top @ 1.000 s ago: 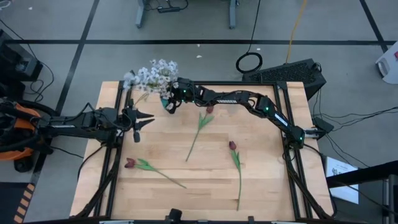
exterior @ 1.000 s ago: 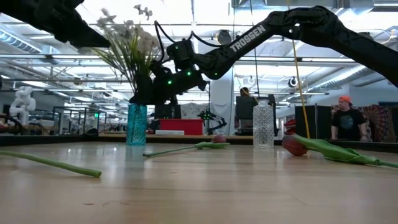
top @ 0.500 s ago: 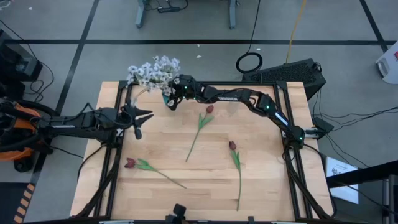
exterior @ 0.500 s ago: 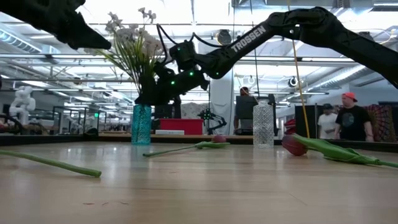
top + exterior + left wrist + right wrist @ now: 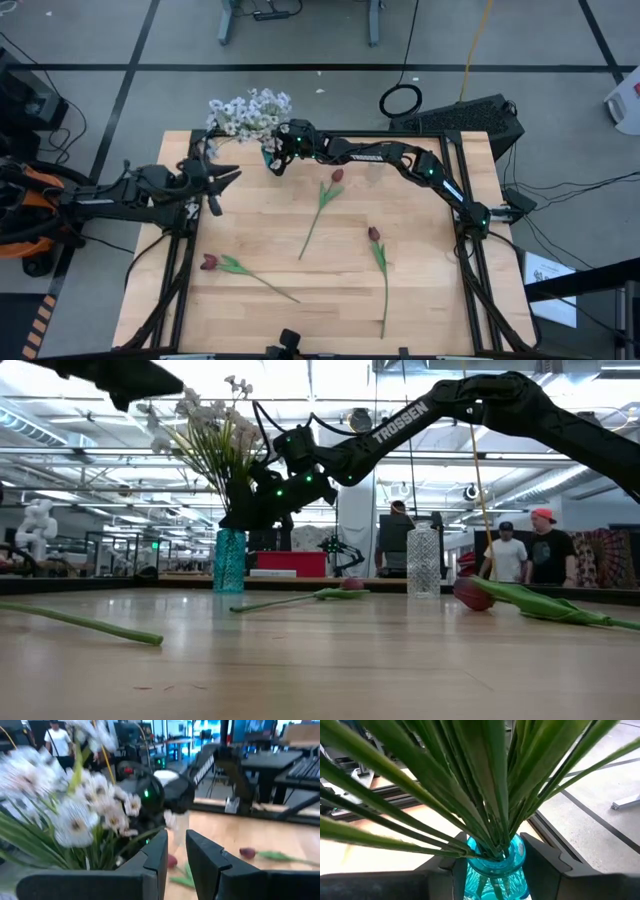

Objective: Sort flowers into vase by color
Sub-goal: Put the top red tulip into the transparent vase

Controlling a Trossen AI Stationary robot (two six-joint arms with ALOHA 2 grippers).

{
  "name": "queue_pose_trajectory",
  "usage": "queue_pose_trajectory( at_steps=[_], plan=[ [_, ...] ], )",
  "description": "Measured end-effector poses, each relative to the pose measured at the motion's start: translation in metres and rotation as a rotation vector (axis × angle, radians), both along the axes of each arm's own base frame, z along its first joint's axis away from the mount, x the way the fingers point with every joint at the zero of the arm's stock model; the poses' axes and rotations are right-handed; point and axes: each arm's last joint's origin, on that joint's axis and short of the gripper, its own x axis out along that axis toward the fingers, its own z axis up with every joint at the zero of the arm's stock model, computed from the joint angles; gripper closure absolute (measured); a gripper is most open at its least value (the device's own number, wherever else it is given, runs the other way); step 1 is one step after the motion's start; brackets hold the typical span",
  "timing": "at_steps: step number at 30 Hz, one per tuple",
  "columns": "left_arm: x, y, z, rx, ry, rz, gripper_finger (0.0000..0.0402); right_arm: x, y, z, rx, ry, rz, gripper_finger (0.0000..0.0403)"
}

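1. Tulips: three are laid flat on the bench [image 5: 420, 300], well apart. One [image 5: 210, 262] lies nearest the front on the left, one [image 5: 375, 236] at right of centre, one [image 5: 337, 175] farthest back. None is yet sorted.
2. Left claw [image 5: 228, 177]: held over the left of the bench, short of the white sprays; fingers are seen nearly together with a thin gap, nothing between them.
3. Right claw [image 5: 274, 160]: set at the neck of the blue vase [image 5: 495, 865], one finger to each side; whether the glass is clamped cannot be told.
4. White sprays [image 5: 248, 112]: stood in the blue vase at the far left.
5. Clear vase [image 5: 423, 560]: stood at the far edge, unfilled.
6. Step judged: white sorting being finished. Next move calls for the vase to be let go and a tulip stem to be pinched for the clear vase.
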Motion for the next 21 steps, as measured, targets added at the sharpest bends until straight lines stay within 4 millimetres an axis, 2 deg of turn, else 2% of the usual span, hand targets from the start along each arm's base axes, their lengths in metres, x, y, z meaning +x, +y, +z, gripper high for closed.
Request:
queue_pose_trajectory(
  at_steps=[4,8,13,18,21],
  plan=[
    [-0.005,0.000,0.013,0.000,-0.047,0.003,0.0325,0.000,0.000,0.000,0.011,-0.003,-0.005,0.0261],
    [-0.005,0.000,0.011,-0.003,-0.022,0.004,0.0325,-0.002,0.001,0.005,0.021,0.001,-0.013,0.0261],
    [0.003,0.003,-0.007,-0.079,0.022,0.105,0.0325,-0.004,0.002,0.016,0.018,0.004,-0.006,0.0261],
    [0.012,0.006,-0.030,-0.161,0.046,0.275,0.0325,-0.005,0.003,0.017,0.026,0.017,-0.002,0.0261],
    [0.018,0.007,-0.039,-0.179,0.057,0.304,0.0325,-0.006,0.004,0.017,0.039,0.031,-0.002,0.0255]
  ],
)
